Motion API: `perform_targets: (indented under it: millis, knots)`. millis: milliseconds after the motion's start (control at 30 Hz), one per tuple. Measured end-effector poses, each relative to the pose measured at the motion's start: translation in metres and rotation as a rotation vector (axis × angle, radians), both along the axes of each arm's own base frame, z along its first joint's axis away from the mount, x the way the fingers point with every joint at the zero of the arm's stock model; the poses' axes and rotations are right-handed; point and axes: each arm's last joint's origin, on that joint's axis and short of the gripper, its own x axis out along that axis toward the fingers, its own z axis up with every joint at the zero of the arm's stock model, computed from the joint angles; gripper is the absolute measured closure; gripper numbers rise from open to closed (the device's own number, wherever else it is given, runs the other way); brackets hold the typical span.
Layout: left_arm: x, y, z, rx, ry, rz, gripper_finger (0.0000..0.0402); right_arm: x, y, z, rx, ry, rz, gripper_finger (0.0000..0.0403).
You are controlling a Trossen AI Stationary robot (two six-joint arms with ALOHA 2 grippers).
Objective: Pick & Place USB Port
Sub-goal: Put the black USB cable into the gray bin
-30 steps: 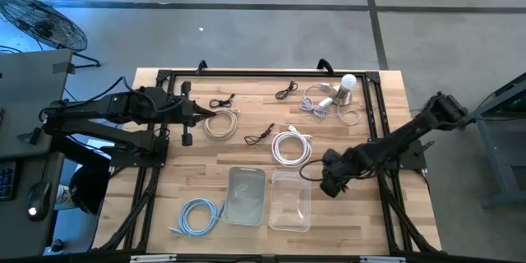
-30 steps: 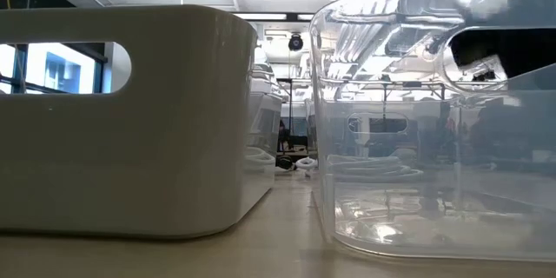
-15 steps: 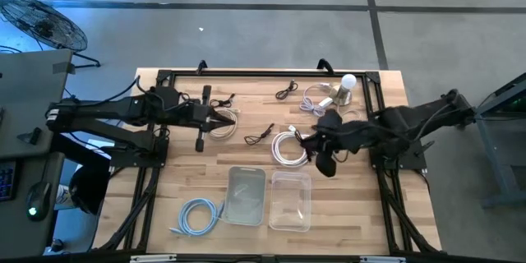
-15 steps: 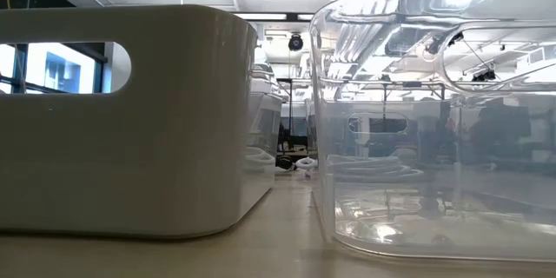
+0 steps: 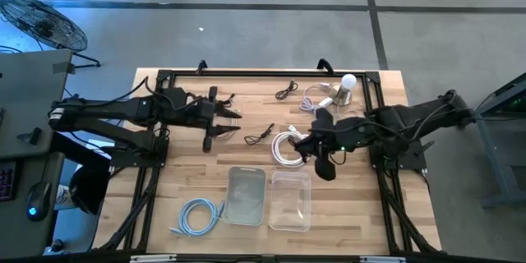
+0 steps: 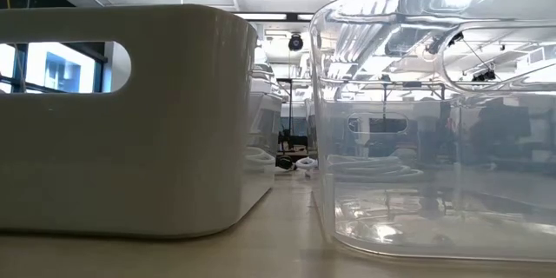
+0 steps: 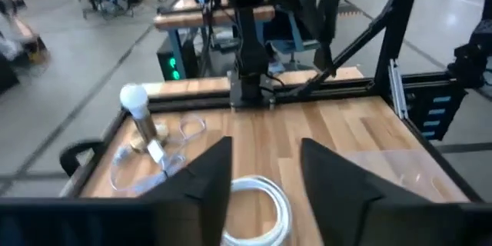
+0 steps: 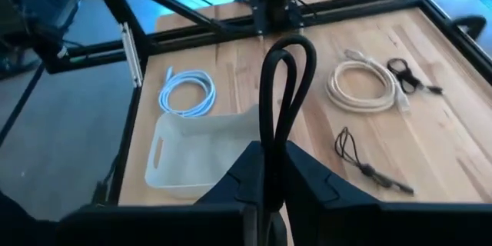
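Observation:
My right gripper (image 5: 306, 143) hangs over the table's middle, beside a white cable coil (image 5: 288, 149), and is shut on a black cable loop (image 8: 286, 77). My left gripper (image 5: 236, 117) stands open over the far left part of the table. In its wrist view a pale cable coil (image 7: 260, 200) lies on the wood below and between its fingers (image 7: 206, 177), untouched. A milky bin (image 5: 245, 195) and a clear bin (image 5: 290, 200) stand side by side near the front edge. I cannot make out a USB port as such. My right gripper pinches the black cable between its two shut fingers, at the foot of the loop (image 8: 270, 138). Both strands of the loop run side by side into the fingers. The loop stands out past the fingertips, clear of the table.
A blue cable coil (image 5: 200, 215) lies at the near left. A bulb-topped lamp (image 5: 346, 85) with loose pale cable stands at the far right. Thin black cables (image 5: 286, 91) (image 5: 261, 135) lie on the wood. In the low view the two bins (image 6: 130, 113) (image 6: 434, 113) fill the picture.
My right gripper has swung from beside the clear bin toward the far edge and the left, to the white coil, keeping the black cable. My left gripper has moved toward the table's right edge, over the pale coil.

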Motion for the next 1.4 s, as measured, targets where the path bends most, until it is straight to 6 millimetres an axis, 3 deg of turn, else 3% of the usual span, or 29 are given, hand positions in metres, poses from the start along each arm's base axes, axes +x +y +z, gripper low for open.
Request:
perform_targets:
  millis: [267,467,700,900,1167,1400]
  knots:
    - [0.033,-0.003,-0.001,-0.130,-0.123,-0.077,0.0158,0.013,-0.012,0.006,-0.017,-0.086,0.114,0.0384]
    - [0.064,-0.006,-0.009,-0.189,-0.226,-0.165,0.0151,0.017,-0.022,0.008,-0.054,-0.118,0.139,0.0384]
    - [0.087,-0.007,-0.020,-0.282,-0.282,-0.222,0.0151,0.020,-0.035,0.011,-0.071,-0.144,0.139,0.0384]
    - [0.089,0.003,-0.018,-0.308,-0.312,-0.219,0.0151,0.024,-0.045,0.008,-0.077,-0.135,0.104,0.0384]
    - [0.093,0.014,-0.025,-0.331,-0.277,-0.216,0.0151,0.053,-0.054,-0.013,-0.094,-0.092,0.130,0.0384]
    - [0.095,0.013,-0.027,-0.330,-0.269,-0.252,0.0151,0.057,-0.065,-0.009,-0.099,-0.133,0.105,0.0384]
